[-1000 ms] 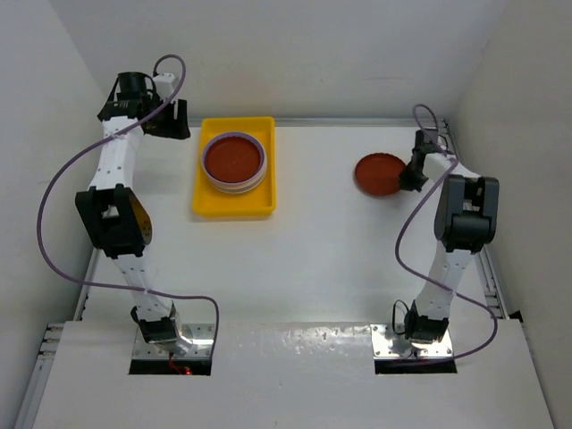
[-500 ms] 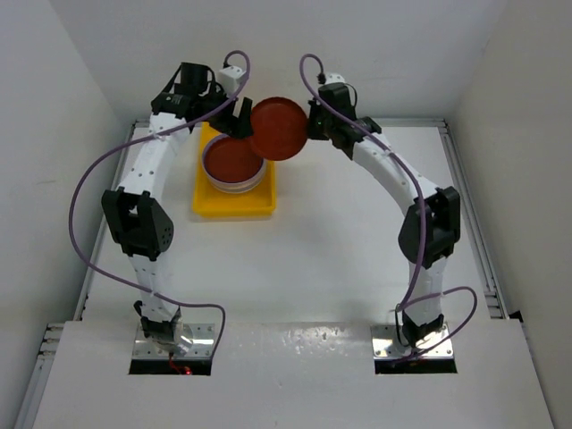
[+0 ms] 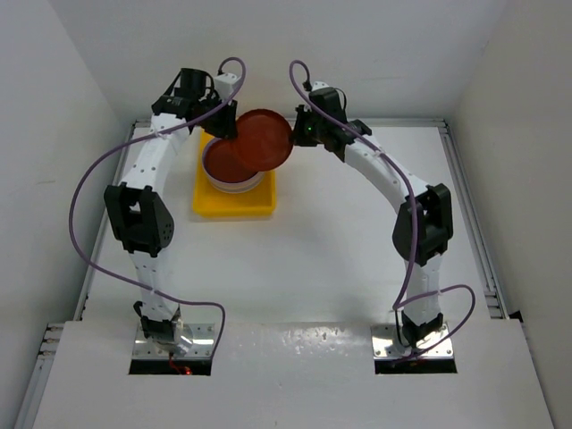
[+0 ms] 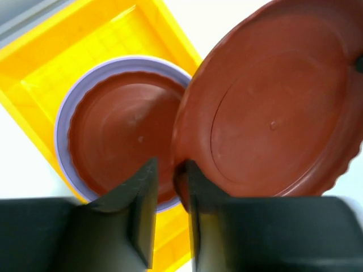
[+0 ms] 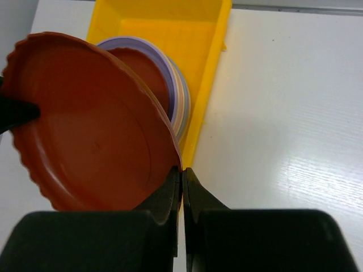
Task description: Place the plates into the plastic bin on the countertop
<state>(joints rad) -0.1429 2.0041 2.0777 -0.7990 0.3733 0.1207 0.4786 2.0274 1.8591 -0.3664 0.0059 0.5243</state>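
Although white walls closed the bench (image 3: 340,241) in on three sides, little cluttered its surface. The yellow bin (image 3: 234,207) sat just left of centre, close to the back rail (image 3: 393,121). The purple cables (image 3: 88,192) looped off each arm, well clear of the bin.

Inside the bin lay the stacked plates (image 3: 223,165). A dark red one was uppermost within a lilac rim, and paler rims showed beneath it in the right wrist view. The raised plate (image 3: 262,138), also dark red, hung tilted in the air above the far right part of the stack. It touched neither the stack nor the bench. From the overhead camera it hid part of the stack and part of the bin's back wall. Both arms arched over the bench and met at this plate, one on each side.

The right hand (image 5: 181,173) had its fingers pressed together on the plate's scalloped rim, pinching the edge on the right side. The left hand (image 4: 169,169) sat at the opposite edge with its fingers (image 4: 142,204) only narrowly apart, straddling the rim. A sliver of space seemed to show between one finger and the rim. I could not tell whether that hand truly gripped the plate or merely bracketed its edge.
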